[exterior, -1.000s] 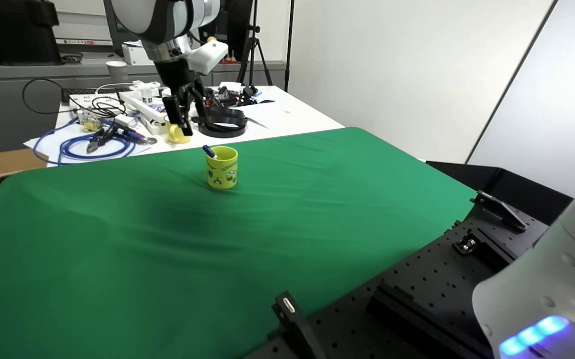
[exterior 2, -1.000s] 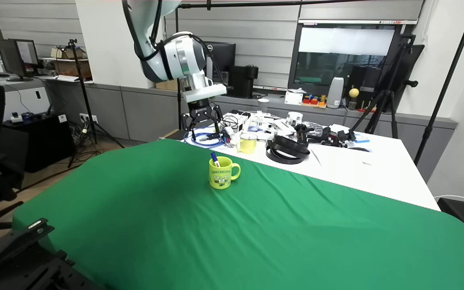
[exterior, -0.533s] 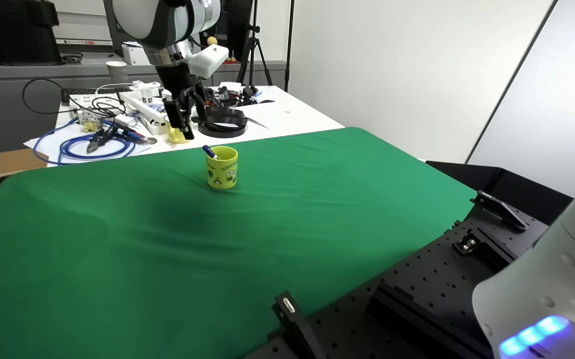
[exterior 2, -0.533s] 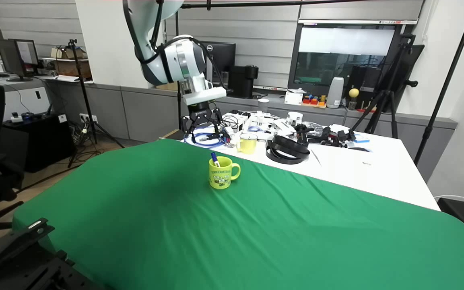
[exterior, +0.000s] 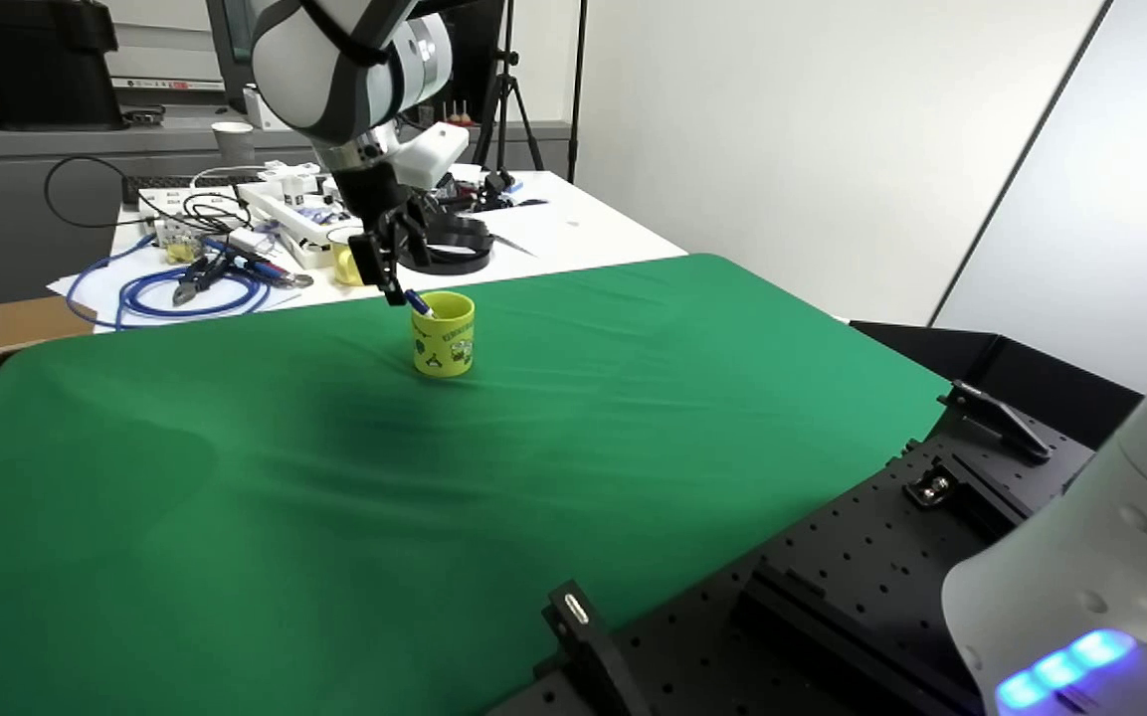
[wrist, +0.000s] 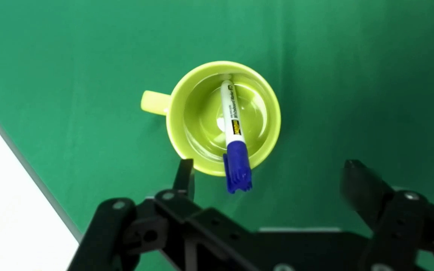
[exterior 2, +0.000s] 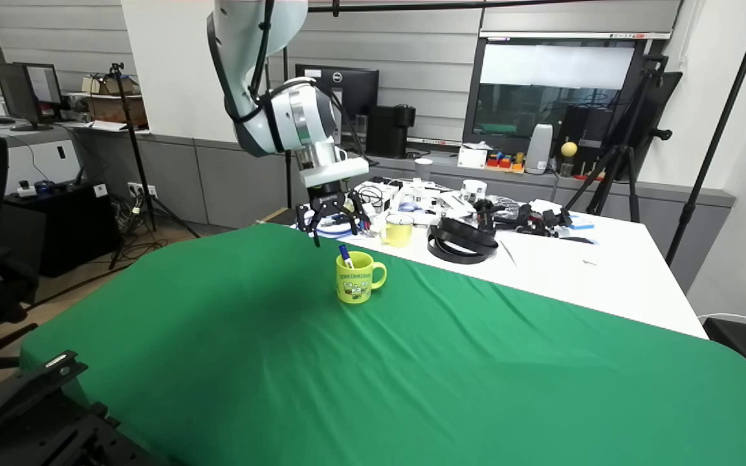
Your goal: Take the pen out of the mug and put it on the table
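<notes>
Points downward with fingers spread wide, near the whiteboard marker in the lime-green mug; sits closer than earlier.

Room either side of the jutting pen, mug enclosing its lower part

On the bench, the mug; inside, slanting over the rim, the pen; behind, in both exterior views, another mug
</notes>
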